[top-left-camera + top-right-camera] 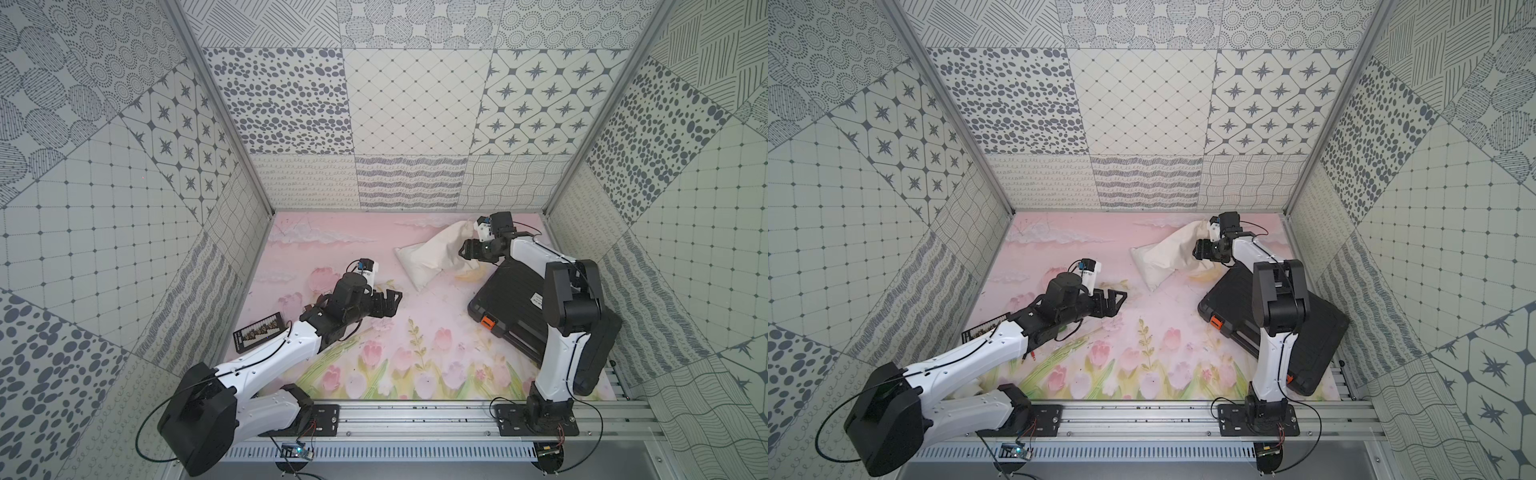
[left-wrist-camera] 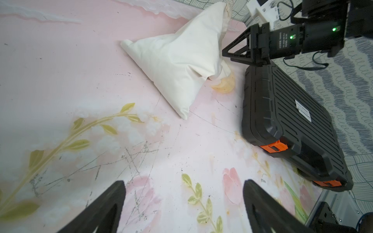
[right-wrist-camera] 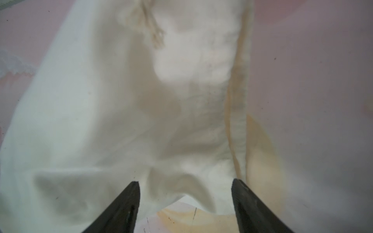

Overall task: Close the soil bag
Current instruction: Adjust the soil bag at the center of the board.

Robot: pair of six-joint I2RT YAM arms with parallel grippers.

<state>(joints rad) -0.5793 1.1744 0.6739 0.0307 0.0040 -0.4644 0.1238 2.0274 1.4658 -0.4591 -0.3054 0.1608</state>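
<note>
Top views: we look down on a pink table (image 1: pixel 436 328) printed with tulips, with both arms mounted along its near edge.
Left gripper: the left gripper (image 1: pixel 394 303) is held well above the table, left of centre. Its jaws stand wide apart, and in the left wrist view we see only bare table between them.
Card: a dark card (image 1: pixel 259 332) lies flat by the left edge, just beside the left arm.
Black case: a ribbed black case (image 1: pixel 509 299) with orange latches lies flat along the right edge, its far corner just beside the bag.
Soil bag: the soil bag (image 1: pixel 428 255), cream cloth, plump and wrinkled, lies toward the far right corner. Its full end points to the table's middle and its narrow neck rises toward the far edge.
Right gripper: the right gripper (image 1: pixel 464 249) reaches over the case to the bag's right flank. In the right wrist view we see its jaws apart, with a loose fold of cloth lying between the tips.
Cord: a frayed white cord end (image 3: pixel 156 36) rests on the cloth beyond the jaws; that view is blurred.
</note>
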